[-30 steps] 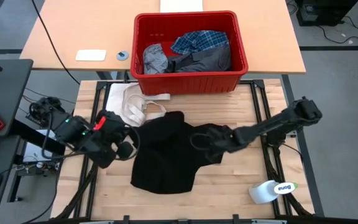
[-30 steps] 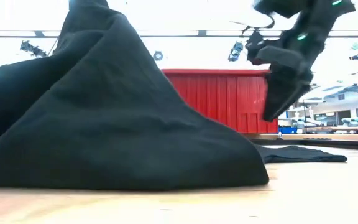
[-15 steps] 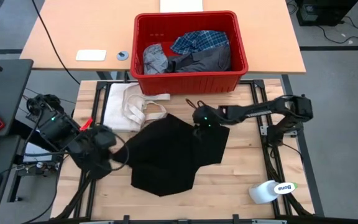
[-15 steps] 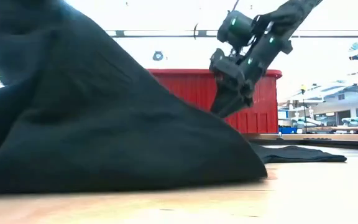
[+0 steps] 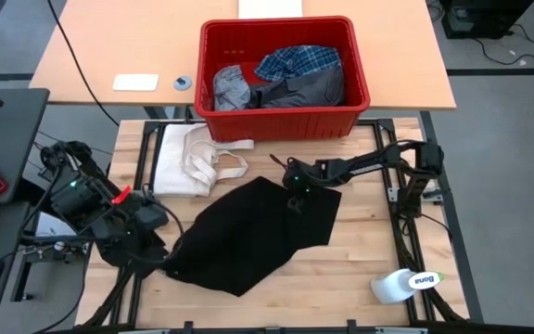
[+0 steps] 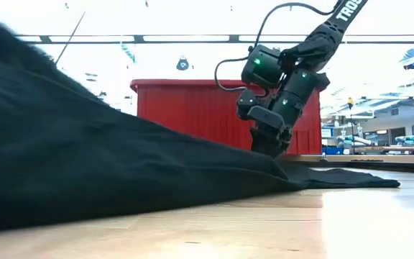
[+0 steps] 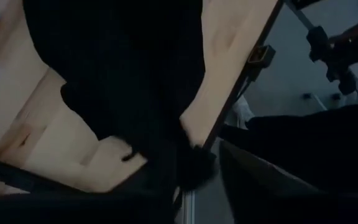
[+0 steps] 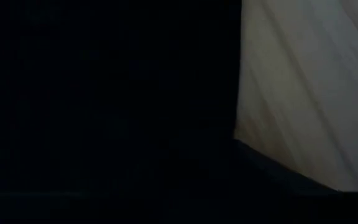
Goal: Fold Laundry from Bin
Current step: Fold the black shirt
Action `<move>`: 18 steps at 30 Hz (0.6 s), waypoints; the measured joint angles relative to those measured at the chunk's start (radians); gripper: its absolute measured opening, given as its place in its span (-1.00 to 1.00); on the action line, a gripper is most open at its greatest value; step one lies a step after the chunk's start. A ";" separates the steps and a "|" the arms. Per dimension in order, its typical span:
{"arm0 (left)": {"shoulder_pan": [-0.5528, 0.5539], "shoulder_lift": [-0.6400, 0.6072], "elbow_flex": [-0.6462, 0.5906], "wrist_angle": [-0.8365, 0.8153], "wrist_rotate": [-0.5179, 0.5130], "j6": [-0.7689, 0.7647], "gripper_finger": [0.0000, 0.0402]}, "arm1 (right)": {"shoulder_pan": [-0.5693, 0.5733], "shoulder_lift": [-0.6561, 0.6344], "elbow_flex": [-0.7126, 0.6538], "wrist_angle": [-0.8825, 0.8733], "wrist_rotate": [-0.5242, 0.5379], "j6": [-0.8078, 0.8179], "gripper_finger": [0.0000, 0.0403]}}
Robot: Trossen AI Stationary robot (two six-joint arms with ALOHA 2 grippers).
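The black garment (image 5: 248, 232) lies partly on the wooden tabletop (image 5: 360, 269), its left end raised, in front of the red bin (image 5: 284, 121). The bin holds a plaid shirt (image 5: 297, 62) and grey garments (image 5: 295, 91). The right gripper (image 5: 295, 192) presses down on the garment's far edge; its opening cannot be determined. The left gripper (image 5: 160, 264) is high above the table at the garment's near-left corner; its grip cannot be determined. A cream cloth (image 5: 193, 160) lies beside the garment.

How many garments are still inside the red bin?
3 visible: light grey one at the bin's left, plaid shirt at the back, dark grey one in front. More may lie underneath.
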 joint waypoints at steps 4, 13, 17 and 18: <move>0.004 0.000 0.000 0.000 -0.022 -0.001 -0.01 | 0.012 -0.027 -0.004 -0.018 0.030 -0.026 -0.56; 0.134 0.064 0.001 0.018 -0.370 0.123 0.05 | 0.012 -0.203 -0.005 -0.048 0.030 0.025 -0.92; 0.238 0.148 0.000 0.058 -0.375 0.213 -0.03 | 0.021 -0.394 -0.002 -0.073 0.036 0.081 -0.93; 0.263 0.168 0.000 0.082 -0.376 0.240 -0.05 | 0.028 -0.447 0.003 -0.079 0.045 0.093 -0.93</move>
